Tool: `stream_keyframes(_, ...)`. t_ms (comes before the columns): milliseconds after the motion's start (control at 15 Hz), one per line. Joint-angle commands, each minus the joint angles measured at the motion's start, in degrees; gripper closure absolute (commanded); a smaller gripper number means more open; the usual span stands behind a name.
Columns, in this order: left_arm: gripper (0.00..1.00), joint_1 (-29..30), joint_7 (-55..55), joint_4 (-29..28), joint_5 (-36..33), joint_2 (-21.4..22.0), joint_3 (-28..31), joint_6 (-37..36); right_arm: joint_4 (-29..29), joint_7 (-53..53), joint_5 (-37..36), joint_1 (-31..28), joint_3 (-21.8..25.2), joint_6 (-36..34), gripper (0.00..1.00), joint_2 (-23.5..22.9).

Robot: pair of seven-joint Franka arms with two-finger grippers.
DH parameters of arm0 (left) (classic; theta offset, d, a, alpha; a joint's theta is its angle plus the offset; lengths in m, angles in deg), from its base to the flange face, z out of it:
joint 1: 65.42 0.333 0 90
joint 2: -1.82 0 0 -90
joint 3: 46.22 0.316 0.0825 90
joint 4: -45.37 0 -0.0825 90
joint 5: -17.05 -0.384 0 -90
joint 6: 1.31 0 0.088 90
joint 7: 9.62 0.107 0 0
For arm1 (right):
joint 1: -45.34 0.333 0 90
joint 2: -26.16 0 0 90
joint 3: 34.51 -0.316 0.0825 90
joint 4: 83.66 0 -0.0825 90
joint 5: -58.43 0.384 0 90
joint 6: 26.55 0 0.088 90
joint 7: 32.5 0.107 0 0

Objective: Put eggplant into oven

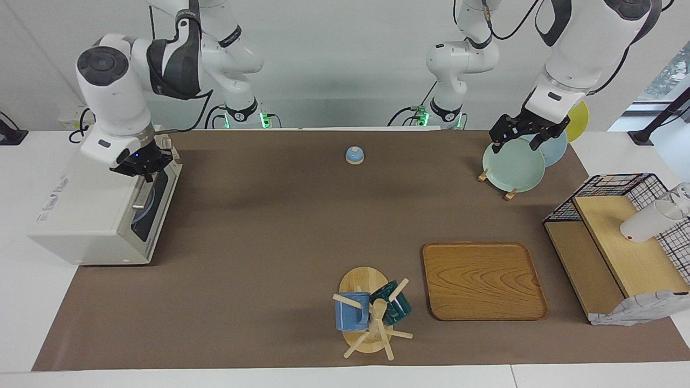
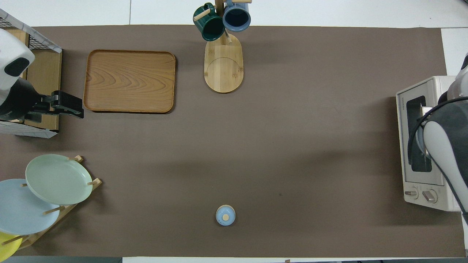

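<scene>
Oven (image 1: 81,210) door shut — right gripper (image 1: 141,168), fingers together, sits above its handle; left gripper (image 1: 525,134), fingers apart, waits — task looks finished.

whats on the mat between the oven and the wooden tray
Nothing: the stretch of brown mat from the oven to the wooden tray is bare, plainest in the overhead view. The mug tree stands just farther from the robots than that line.

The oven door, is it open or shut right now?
Shut. The oven door stands flush against its front, bar handle up, with the right gripper above it.
</scene>
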State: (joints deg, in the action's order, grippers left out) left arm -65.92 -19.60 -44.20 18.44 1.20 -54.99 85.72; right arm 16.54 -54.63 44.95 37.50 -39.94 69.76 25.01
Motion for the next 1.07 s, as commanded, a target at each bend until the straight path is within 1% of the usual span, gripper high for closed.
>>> stream_keyframes(0,0.00,0.59,0.14,-2.19,-0.51,1.67,-0.11,1.47,-8.34,-0.90,4.60,0.19,-0.64,-4.82,0.99,-1.14)
stream_keyframes(67,0.00,0.67,0.14,-2.11,-0.51,1.67,-0.11,1.38,-9.58,-0.90,5.65,0.37,-0.73,-4.91,0.98,-1.32)
stream_keyframes(133,0.00,0.68,-0.03,-2.10,-0.51,1.67,-0.11,1.38,-9.94,-0.73,7.40,0.63,-0.73,-4.91,0.84,-1.40)
stream_keyframes(200,0.00,0.68,-0.03,-2.10,-0.51,1.67,-0.11,1.29,-9.59,0.06,8.20,0.98,-0.73,-4.73,0.33,-1.58)
stream_keyframes(267,0.00,0.68,-0.12,-2.19,-0.51,1.76,-0.11,1.29,-9.59,1.46,8.65,0.98,-0.64,-4.65,0.00,-1.58)
stream_keyframes(533,0.00,0.59,-0.12,-2.10,-0.51,1.76,-0.02,1.20,-9.77,9.27,9.96,1.07,-0.64,-6.22,0.00,-1.23)
stream_keyframes(733,0.00,0.59,-0.12,-2.10,-0.51,1.85,-0.11,1.12,-9.76,13.06,10.23,1.16,-0.64,-7.46,0.00,-0.97)
stream_keyframes(1000,0.00,0.50,-0.12,-2.02,-0.59,1.85,-0.02,0.85,-10.12,13.78,10.50,1.07,-0.64,-10.01,0.00,-0.62)
